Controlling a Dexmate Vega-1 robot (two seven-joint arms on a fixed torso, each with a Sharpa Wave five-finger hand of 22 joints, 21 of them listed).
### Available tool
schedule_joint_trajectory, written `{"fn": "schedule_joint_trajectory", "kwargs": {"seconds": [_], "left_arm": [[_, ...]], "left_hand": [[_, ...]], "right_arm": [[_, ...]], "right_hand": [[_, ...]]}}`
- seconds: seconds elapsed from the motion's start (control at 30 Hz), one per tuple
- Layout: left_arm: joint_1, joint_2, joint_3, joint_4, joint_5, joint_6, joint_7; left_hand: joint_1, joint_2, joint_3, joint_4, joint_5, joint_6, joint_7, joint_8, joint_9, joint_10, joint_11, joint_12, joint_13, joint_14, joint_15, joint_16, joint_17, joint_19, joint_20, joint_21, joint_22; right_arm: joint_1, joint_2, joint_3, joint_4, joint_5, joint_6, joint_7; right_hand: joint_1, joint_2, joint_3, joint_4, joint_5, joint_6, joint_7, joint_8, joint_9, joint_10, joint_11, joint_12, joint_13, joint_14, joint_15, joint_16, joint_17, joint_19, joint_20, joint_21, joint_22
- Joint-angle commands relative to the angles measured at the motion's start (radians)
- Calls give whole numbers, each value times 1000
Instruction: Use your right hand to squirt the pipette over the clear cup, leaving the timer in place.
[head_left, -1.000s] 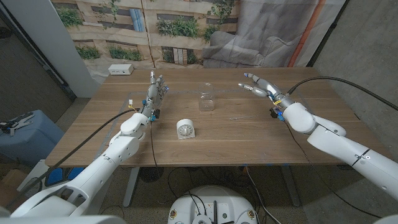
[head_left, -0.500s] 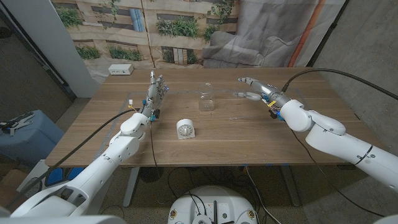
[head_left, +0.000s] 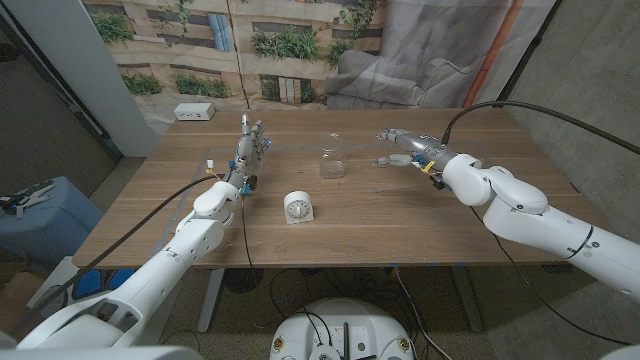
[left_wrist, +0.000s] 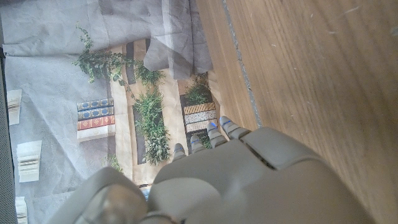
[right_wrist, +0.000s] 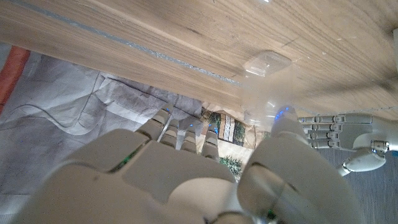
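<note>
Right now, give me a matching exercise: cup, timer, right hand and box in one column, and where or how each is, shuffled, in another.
Column one:
1. cup
2. timer
3. right hand
4. box

Column two:
A. white, at the far left corner
B. has nothing in its fingers
C. nearer the robot than the cup
D. clear, behind the timer

Pairs: 1-D, 2-C, 3-B, 4-A

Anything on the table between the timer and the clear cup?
No. In the head view, only bare wood lies between the timer and the clear cup.
</note>
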Motion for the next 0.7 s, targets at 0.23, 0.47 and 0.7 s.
{"fn": "schedule_joint_trajectory", "kwargs": {"seconds": [0.23,0.47,0.7], "left_arm": [[0,0,0,0,0,0,0],[0,0,0,0,0,0,0],[0,0,0,0,0,1,0]], "left_hand": [[-1,44,-5,0,5,-6,-6,6,2,-2,-1,5,5,-8,-114,6,1,-5,-91,6,2],[-1,45,-5,0,5,-6,-6,6,2,-2,-1,5,5,-8,-114,6,1,-5,-91,6,2],[-1,45,-5,0,5,-5,-6,6,2,-2,-1,5,5,-8,-113,6,1,-6,-91,6,2]], "right_arm": [[83,24,-95,-14,-214,-80,260],[108,59,-132,-9,-318,-121,352],[116,96,-153,2,-409,-149,418]], "right_hand": [[36,3,10,-16,11,-13,-12,0,6,-22,5,6,4,-6,13,9,-3,2,14,6,2],[67,4,24,-29,18,0,-29,7,8,-29,8,8,5,-5,24,13,-5,6,27,8,3],[82,-9,28,-30,19,53,-42,29,11,-25,18,14,6,-2,31,17,-7,6,34,9,3]]}}
